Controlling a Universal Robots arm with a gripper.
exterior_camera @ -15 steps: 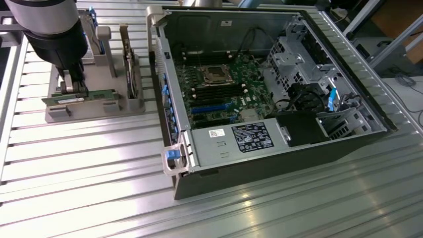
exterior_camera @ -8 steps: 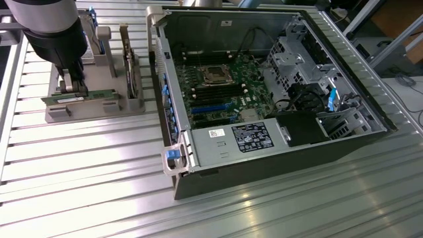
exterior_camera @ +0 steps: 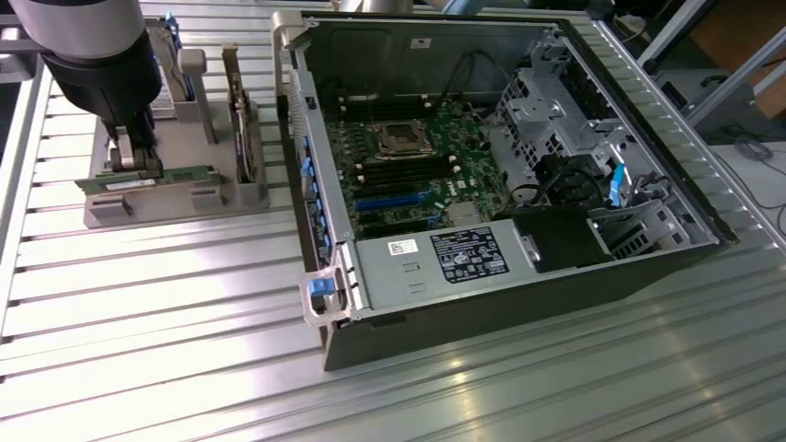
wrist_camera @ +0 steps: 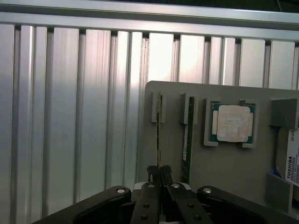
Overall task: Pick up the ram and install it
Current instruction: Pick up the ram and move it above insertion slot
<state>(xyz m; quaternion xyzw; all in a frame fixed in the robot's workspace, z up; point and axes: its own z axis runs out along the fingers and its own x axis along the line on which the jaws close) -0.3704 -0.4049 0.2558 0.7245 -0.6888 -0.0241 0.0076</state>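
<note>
The ram (wrist_camera: 158,126) is a thin green stick seen edge-on, held above its slot in the grey holder (wrist_camera: 233,172). My gripper (wrist_camera: 159,173) is shut on its middle, a black finger on each face. A second stick of the same kind (wrist_camera: 188,140) stands one slot over. In the exterior view the gripper (exterior_camera: 132,158) hangs over the holder (exterior_camera: 110,210) at the exterior view's left, and the ram (exterior_camera: 154,180) shows its green side with a white label. The open computer case (exterior_camera: 322,110) lies to the right, with its dark memory slots (exterior_camera: 399,171) on the motherboard.
A square silver processor (wrist_camera: 232,122) and a labelled drive (wrist_camera: 292,156) also sit in the holder. A card with a metal bracket (exterior_camera: 241,129) stands in the holder, at the end next to the case. Ribbed aluminium table (exterior_camera: 160,304) surrounds everything. Cables and drive cages fill the case's right side.
</note>
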